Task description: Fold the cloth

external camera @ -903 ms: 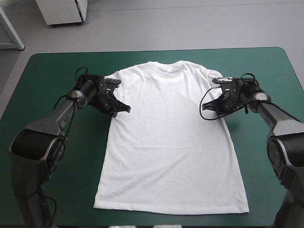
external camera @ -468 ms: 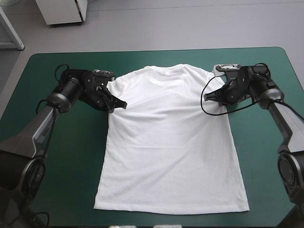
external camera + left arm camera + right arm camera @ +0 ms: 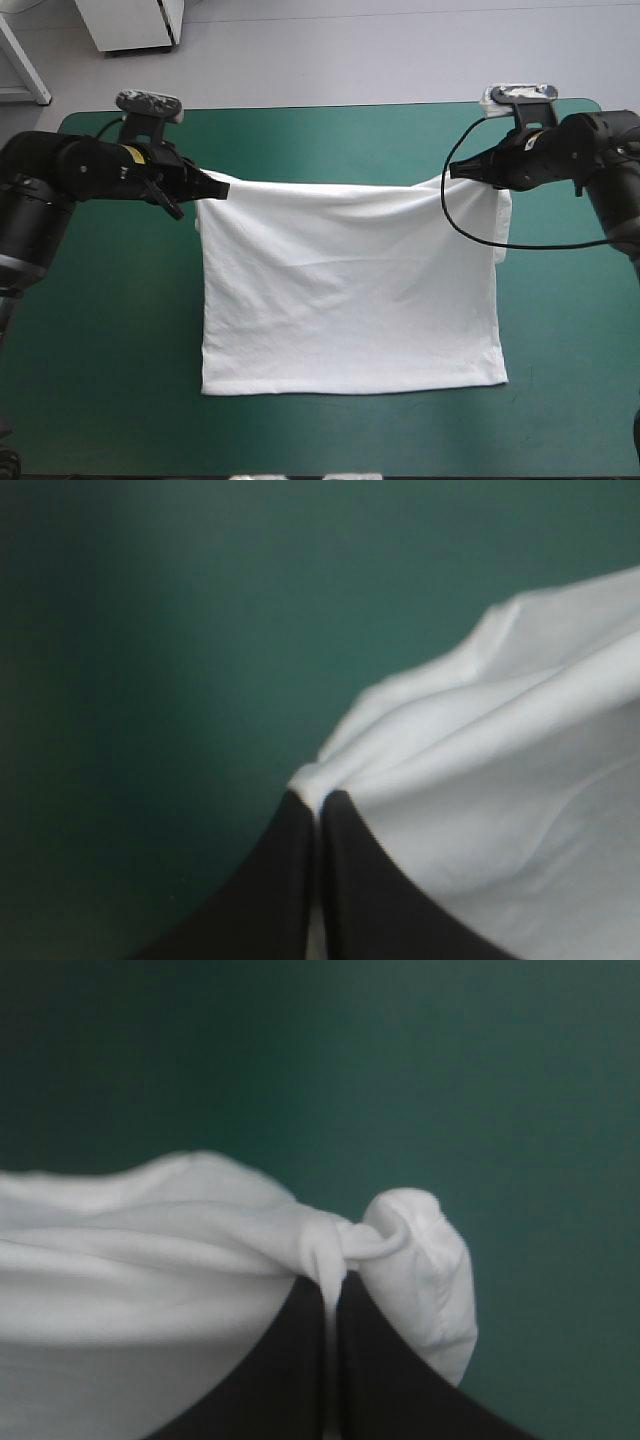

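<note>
T-shirt (image 3: 350, 290), white and short-sleeved, is lying partly on the teal-green table cover (image 3: 100, 330), around the middle of the table. Its hem is resting flat and straight toward the near side, well in from the table's near edge, and the lower body is lying smooth on the cover. The upper part is being held up off the surface. Its top edge is stretching as a slightly sagging line between the two grippers.

The left gripper (image 3: 212, 186) is reaching in from the table's left side and is clamping the shirt's left upper corner. In the left wrist view its black fingers (image 3: 285, 890) are pressing together into one pointed arch, with a thin strip of white cloth pinched between them. Soft folds are fanning out from the tips to one side, with bare teal-green cover showing beyond them.

The right gripper (image 3: 455, 172) is reaching in from the table's right side and is clamping the right upper corner in the same way. In the right wrist view its fingers (image 3: 375, 1380) are all but closed on a twisted bunch of cloth. A rolled sleeve (image 3: 425, 1260) is curling just beside the tips, touching the pinched bunch. In the high view that sleeve is hanging down at the shirt's right edge, below the right gripper.

Both grippers are raised above the table at a similar height, well apart from each other.
</note>
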Controlling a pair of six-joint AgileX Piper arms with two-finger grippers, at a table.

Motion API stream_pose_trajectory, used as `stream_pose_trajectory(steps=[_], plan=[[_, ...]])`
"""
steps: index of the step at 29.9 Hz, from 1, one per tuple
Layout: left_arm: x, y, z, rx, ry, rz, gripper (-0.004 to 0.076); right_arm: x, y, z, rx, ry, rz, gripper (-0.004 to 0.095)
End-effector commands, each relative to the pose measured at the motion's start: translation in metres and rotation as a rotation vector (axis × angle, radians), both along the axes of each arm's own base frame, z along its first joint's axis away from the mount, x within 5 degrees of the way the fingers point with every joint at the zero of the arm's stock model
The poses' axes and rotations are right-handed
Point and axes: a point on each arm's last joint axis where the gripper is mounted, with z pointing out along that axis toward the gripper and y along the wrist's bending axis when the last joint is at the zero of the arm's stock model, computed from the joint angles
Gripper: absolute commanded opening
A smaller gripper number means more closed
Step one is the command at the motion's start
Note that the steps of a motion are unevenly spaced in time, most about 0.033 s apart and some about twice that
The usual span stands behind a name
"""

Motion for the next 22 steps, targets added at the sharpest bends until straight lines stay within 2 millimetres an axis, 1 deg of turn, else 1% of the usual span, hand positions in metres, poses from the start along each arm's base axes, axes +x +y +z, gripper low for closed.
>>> stream_pose_trajectory(steps=[1,3,6,8,10,12,15,16,17,19,20,22], plan=[[-0.030,0.005,0.056,-0.058,-0.190,-0.010,-0.0010,-0.031,-0.005,0.052,0.033,-0.199,-0.010,-0.0017],[-0.039,0.007,0.074,-0.081,-0.237,-0.019,-0.0010,-0.042,-0.006,0.066,0.045,-0.250,-0.008,-0.0017],[-0.046,0.008,0.092,-0.113,-0.314,-0.021,-0.0010,-0.051,-0.005,0.085,0.083,-0.310,0.004,-0.0017],[-0.047,0.008,0.098,-0.125,-0.351,-0.019,-0.0010,-0.053,-0.004,0.095,0.100,-0.352,0.007,-0.0017],[-0.042,0.007,0.100,-0.136,-0.380,-0.014,-0.0010,-0.051,-0.003,0.102,0.122,-0.402,0.008,-0.0017],[-0.035,0.005,0.100,-0.146,-0.408,-0.008,-0.0010,-0.045,-0.003,0.109,0.138,-0.461,0.002,-0.0017],[-0.014,0.001,0.098,-0.164,-0.462,0.008,-0.0010,-0.030,-0.001,0.114,0.148,-0.510,-0.005,-0.0017],[-0.008,0.000,0.098,-0.166,-0.483,0.014,-0.0010,-0.023,0.000,0.114,0.151,-0.521,-0.006,-0.0017],[0.002,-0.001,0.098,-0.168,-0.512,0.023,-0.0010,-0.012,0.001,0.113,0.151,-0.528,-0.009,-0.0018],[0.019,-0.004,0.097,-0.176,-0.550,0.035,-0.0010,0.001,0.002,0.115,0.152,-0.557,-0.013,-0.0017],[0.030,-0.004,0.097,-0.181,-0.571,0.047,-0.0010,0.013,0.002,0.116,0.154,-0.572,-0.020,-0.0017],[0.047,-0.004,0.102,-0.212,-0.616,0.060,-0.0010,0.031,0.000,0.117,0.160,-0.593,-0.034,-0.0018]])
